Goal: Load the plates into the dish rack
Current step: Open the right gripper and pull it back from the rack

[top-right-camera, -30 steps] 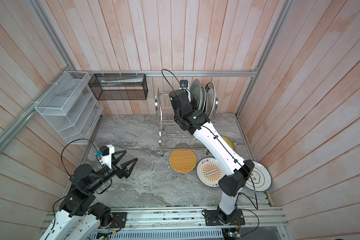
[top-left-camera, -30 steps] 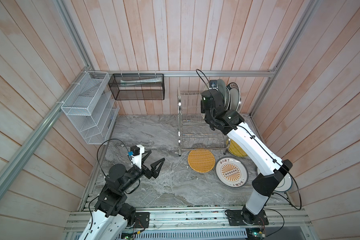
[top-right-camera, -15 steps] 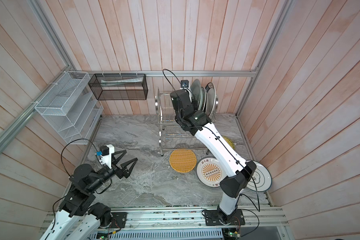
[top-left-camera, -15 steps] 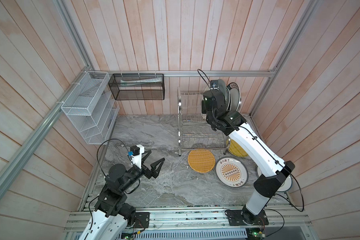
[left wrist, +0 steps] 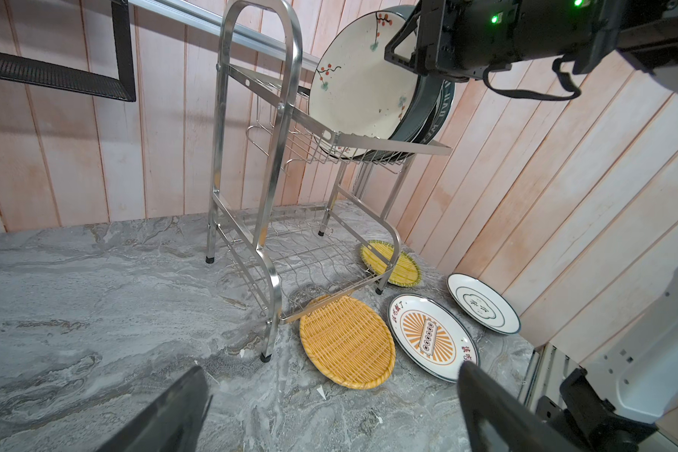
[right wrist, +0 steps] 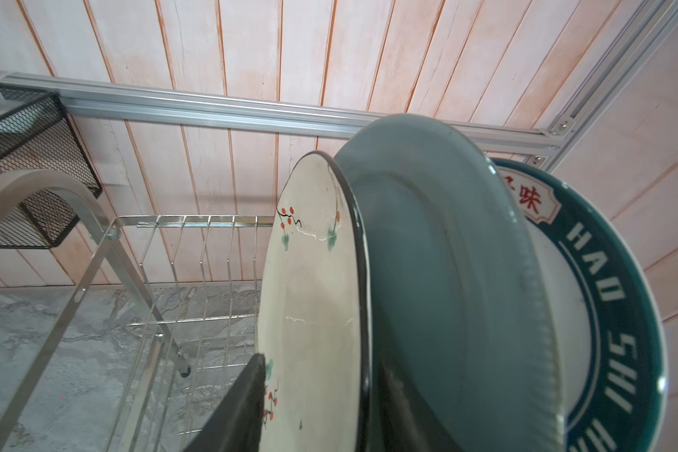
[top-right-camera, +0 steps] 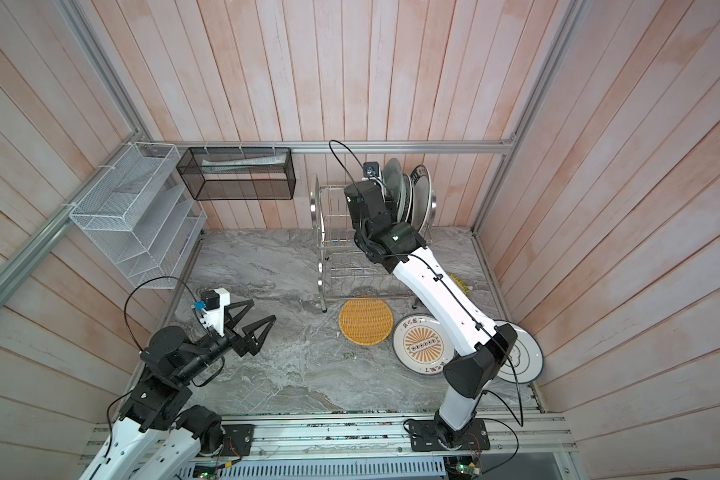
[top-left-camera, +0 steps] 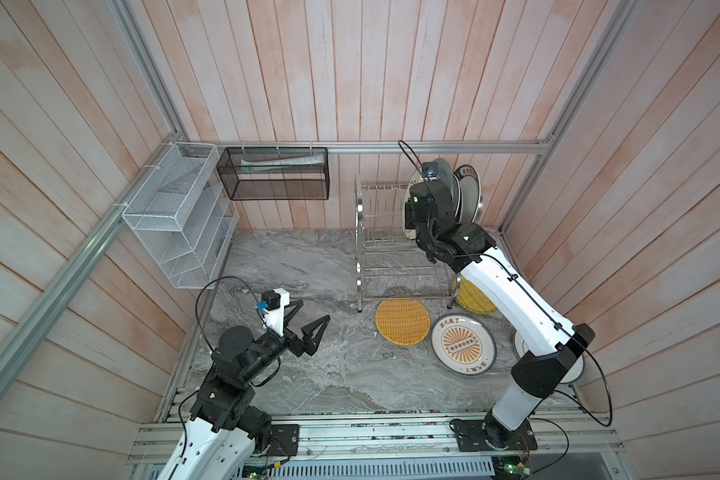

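Note:
The steel dish rack (top-left-camera: 385,249) (left wrist: 267,195) stands at the back of the table. Its upper tier holds at least four plates upright, among them a cream floral one (right wrist: 310,293) (left wrist: 365,78), a grey-blue one (right wrist: 447,274) and a teal-rimmed lettered one (right wrist: 611,313). My right gripper (right wrist: 321,356) is open, one finger on each side of the cream plate's rim, with a gap showing. Flat on the table lie an orange woven plate (top-left-camera: 403,321), a sunburst plate (top-left-camera: 463,344), a yellow woven plate (left wrist: 392,266) partly under the rack, and a blue-ringed white plate (top-right-camera: 524,353). My left gripper (top-left-camera: 314,310) hovers open and empty at the left.
A white mesh organizer (top-left-camera: 179,216) hangs on the left wall and a black mesh basket (top-left-camera: 273,174) on the back wall. The rack's lower tier (left wrist: 310,258) holds nothing. The right arm (top-left-camera: 512,299) passes over the yellow woven plate and the blue-ringed plate.
The right gripper's jaws have spread apart around the cream floral plate's rim, letting go of it in the upper tier. The left arm has not moved.

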Robot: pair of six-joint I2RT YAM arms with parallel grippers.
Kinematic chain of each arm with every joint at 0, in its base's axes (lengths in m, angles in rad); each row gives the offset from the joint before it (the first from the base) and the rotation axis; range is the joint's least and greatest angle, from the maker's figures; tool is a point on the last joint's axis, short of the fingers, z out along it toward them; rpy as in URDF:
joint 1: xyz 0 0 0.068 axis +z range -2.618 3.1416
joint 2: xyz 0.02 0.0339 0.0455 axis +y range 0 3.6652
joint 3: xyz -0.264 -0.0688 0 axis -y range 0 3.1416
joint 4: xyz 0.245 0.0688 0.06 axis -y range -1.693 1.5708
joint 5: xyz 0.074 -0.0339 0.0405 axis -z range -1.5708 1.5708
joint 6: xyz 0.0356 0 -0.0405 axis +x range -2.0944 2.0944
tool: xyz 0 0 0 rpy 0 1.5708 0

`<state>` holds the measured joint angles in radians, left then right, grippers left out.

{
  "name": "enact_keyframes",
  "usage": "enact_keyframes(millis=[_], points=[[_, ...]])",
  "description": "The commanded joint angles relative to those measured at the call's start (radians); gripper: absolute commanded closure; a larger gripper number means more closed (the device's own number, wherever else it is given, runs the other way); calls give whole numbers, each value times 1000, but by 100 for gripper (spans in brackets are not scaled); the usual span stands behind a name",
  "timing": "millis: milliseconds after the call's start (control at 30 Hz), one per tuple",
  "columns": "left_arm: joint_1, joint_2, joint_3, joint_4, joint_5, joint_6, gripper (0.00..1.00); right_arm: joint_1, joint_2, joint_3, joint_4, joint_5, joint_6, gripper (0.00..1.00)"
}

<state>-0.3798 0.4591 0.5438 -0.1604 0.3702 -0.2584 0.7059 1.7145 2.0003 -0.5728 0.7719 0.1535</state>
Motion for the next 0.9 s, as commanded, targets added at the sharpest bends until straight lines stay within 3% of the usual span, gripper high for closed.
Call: enact_keyframes(millis=[0, 500, 867], points=[[7, 3, -10, 21, 21, -8, 0, -5, -49, -15, 27, -44, 3, 44], [12, 13, -10, 24, 24, -15, 0, -5, -223, -110, 81, -205, 26, 19], [12, 85, 19, -1, -2, -115, 0, -19, -576, -455, 113, -200, 76, 8]])
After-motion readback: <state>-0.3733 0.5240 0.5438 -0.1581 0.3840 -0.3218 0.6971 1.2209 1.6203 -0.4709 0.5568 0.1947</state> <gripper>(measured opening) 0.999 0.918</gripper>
